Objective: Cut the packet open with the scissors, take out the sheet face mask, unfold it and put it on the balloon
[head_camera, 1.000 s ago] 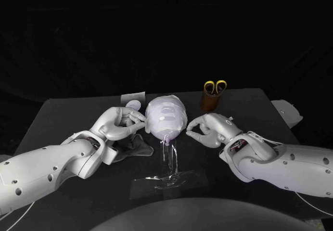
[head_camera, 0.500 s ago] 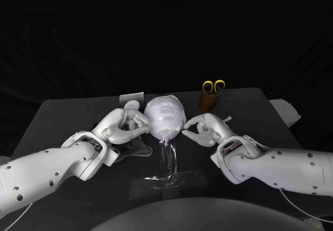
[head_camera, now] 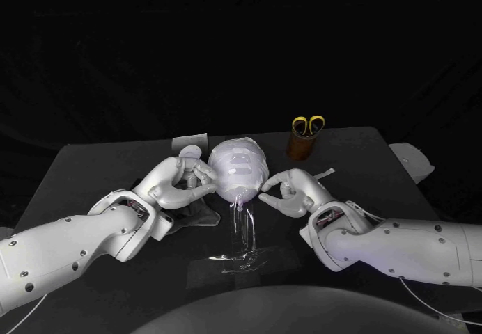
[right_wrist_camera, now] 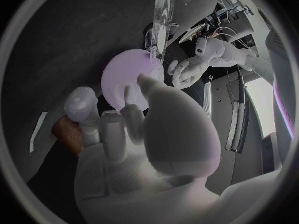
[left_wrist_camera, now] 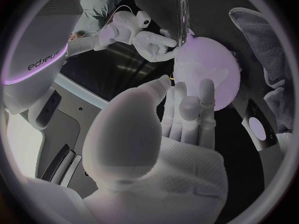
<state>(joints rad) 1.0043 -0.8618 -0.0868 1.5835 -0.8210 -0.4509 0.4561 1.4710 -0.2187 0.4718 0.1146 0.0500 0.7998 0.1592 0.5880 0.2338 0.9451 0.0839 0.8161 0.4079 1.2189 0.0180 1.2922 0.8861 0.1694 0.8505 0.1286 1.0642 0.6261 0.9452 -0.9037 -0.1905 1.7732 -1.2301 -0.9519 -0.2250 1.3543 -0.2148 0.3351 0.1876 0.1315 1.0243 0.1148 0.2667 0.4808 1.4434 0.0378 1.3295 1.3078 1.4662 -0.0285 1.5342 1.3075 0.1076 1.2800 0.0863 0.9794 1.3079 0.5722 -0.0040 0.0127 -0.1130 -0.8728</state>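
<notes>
The pale balloon [head_camera: 239, 170] lies held by clear tape [head_camera: 241, 240] at the table's middle, with the white sheet face mask [head_camera: 237, 161] lying over its upper side. My left hand [head_camera: 181, 182] presses its fingers flat against the balloon's [left_wrist_camera: 209, 69] left side and holds nothing. My right hand [head_camera: 286, 192] is at the balloon's right side, thumb and a finger apart at the mask's edge there. The left wrist view shows the right hand's thumb and finger apart. The yellow-handled scissors [head_camera: 308, 125] stand in a brown holder [head_camera: 300, 146] behind. The cut packet [head_camera: 191, 144] lies at the back left.
A dark cloth [head_camera: 197, 212] lies under my left wrist. A small white strip [head_camera: 323, 172] lies on the table [head_camera: 90, 167] right of the balloon, near the brown holder.
My right hand has shifted a little left, closer against the balloon's side. The left hand has pressed in slightly and then stayed put.
</notes>
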